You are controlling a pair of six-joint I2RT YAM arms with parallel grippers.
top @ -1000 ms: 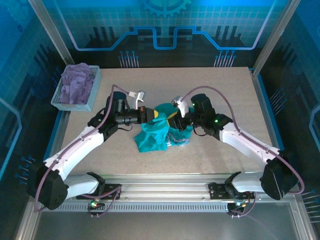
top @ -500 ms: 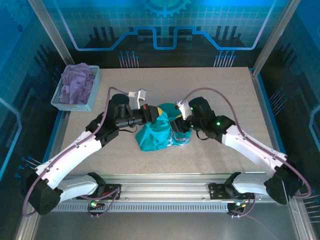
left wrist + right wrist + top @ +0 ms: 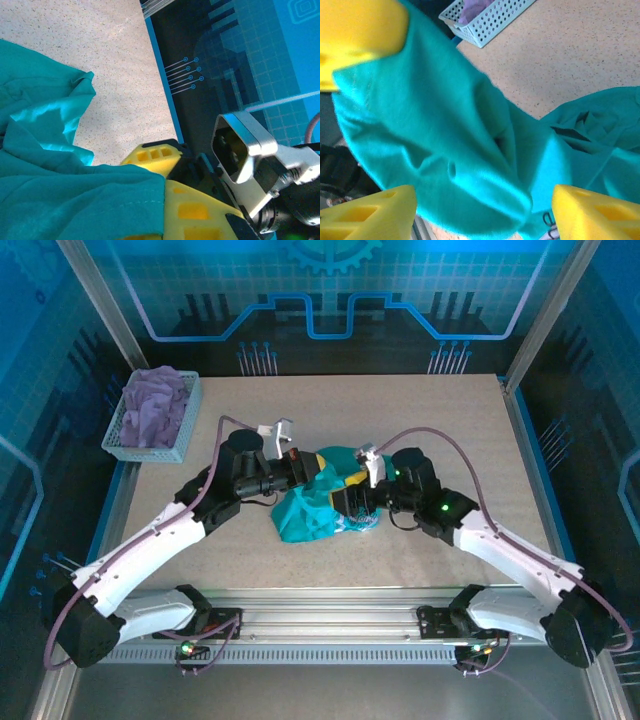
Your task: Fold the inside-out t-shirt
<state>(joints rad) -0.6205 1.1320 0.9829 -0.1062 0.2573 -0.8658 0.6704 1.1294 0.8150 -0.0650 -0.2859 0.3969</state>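
Note:
The inside-out t-shirt (image 3: 305, 515) is a bunched teal heap at the middle of the table, its top pulled up between the two arms. My left gripper (image 3: 315, 470) is shut on an edge of the shirt. In the left wrist view the hemmed cloth (image 3: 75, 200) runs in between the yellow fingers (image 3: 150, 156). My right gripper (image 3: 346, 502) stands open right beside it. In the right wrist view its yellow fingertips (image 3: 375, 212) are wide apart with a loose fold of the shirt (image 3: 470, 150) hanging between them.
A light blue basket (image 3: 190, 418) with a lavender garment (image 3: 155, 405) sits at the table's far left; its corner (image 3: 485, 27) shows in the right wrist view. Bare speckled tabletop (image 3: 460, 430) lies right of the shirt. Frame posts stand at the back corners.
The right gripper has opened and let go of the shirt, moving slightly toward the front. The shirt heap has kept about the same height and width. The left gripper keeps its hold.

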